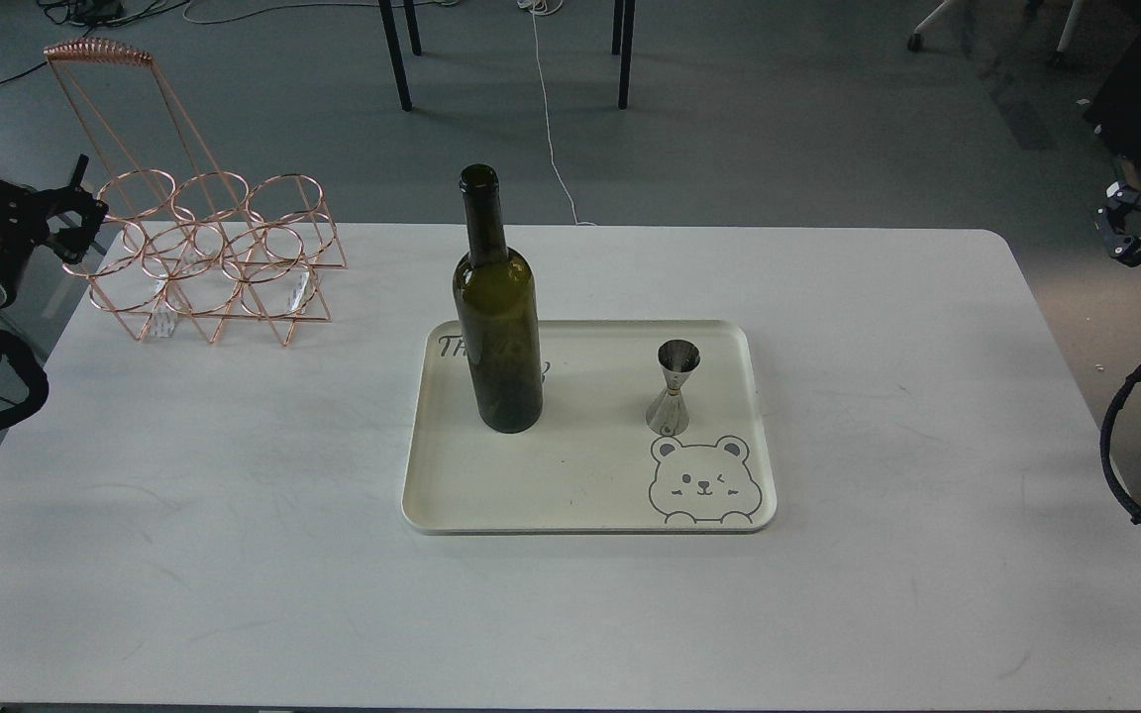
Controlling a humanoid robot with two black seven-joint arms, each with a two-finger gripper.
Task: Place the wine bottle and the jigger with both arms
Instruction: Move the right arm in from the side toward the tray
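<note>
The dark olive-green wine bottle [497, 317] stands upright on the left half of a cream tray [580, 495]. On the tray's right half the small silver jigger [674, 387] stands upright, just above a printed bear face. My left gripper [75, 223] hovers at the far left edge, beside the copper rack, with its fingers apart and nothing between them. At the far right edge my right gripper [1125, 223] hangs off the table's side; its fingers seem apart and hold nothing. Both are far from the tray.
A copper wire bottle rack [209, 253] with a tall handle stands at the table's back left. The white table [234, 515] reaches to the front. Chair legs and cables lie on the floor behind.
</note>
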